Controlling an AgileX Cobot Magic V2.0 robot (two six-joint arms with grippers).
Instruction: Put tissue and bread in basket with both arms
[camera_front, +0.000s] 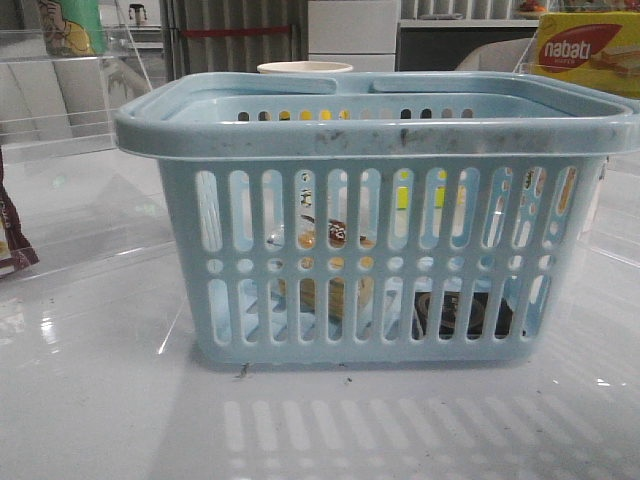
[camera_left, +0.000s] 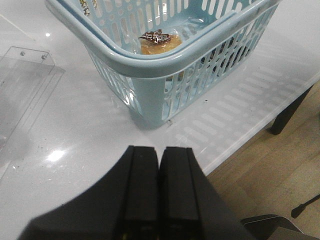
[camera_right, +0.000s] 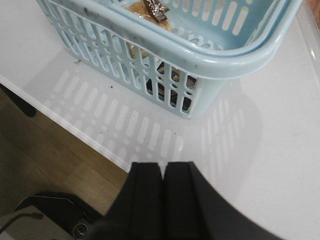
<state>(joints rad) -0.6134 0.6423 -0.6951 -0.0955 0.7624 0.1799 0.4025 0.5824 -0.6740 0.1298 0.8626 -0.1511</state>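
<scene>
Right now my left hand (camera_left: 159, 192) hangs over the bench (camera_left: 75, 135) with its fingers pressed together on nothing, off one corner of the basket (camera_left: 150, 75). My right hand (camera_right: 162, 200) is likewise closed and empty, near the bench edge by the opposite corner.

Moving outward, the bread (camera_left: 159, 42) lies on the basket floor, its clear wrapper and dark label end showing over the rim. Through the front slots I see the tissue (camera_front: 462, 315) low on the floor too, to the right of the bread. Both items look to be in, so I judge the job essentially done.

If either needed re-seating, I'd expect the bread to be light, soft and slippery in its film, best taken across the middle gently; the tissue pack is light and squashy, taken across its narrow sides.
</scene>
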